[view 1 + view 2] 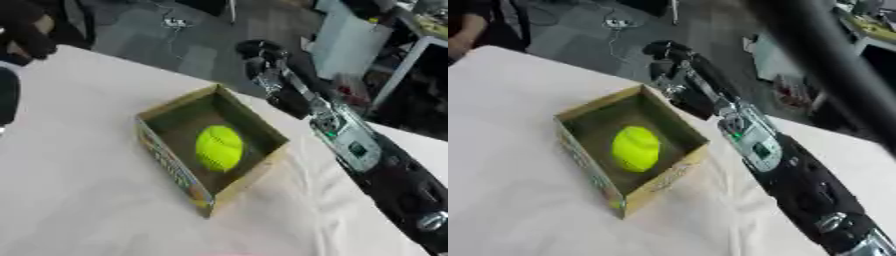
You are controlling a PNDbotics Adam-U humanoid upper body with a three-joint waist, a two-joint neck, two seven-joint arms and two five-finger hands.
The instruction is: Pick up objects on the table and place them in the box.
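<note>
Cardboard box (262, 127) sits open-topped on the white-clothed surface (79, 200), skewed so that one corner points toward the far edge. Inside it, on the floor of the box, lies a yellow-green ball (219, 148); it looks roughly round here. No other loose object shows on the cloth in either view. The right arm (754, 140) comes in from the lower right and stretches past the box's right wall, ending in the right robot hand (671, 52), which is beyond the far corner of the box and over the edge of the surface, apart from box and ball. Its fingers appear as a dark clump, so I cannot tell whether they are straight or curled; nothing is visibly held. From that hand, the ball lies back toward the robot and a little left, down inside the box. Left robot hand is partly seen at the left edge of the left eye view. Judgement: the ball is already placed, and with nothing else visible to collect, the right arm's likely job is to draw back clear of the box wall.
</note>
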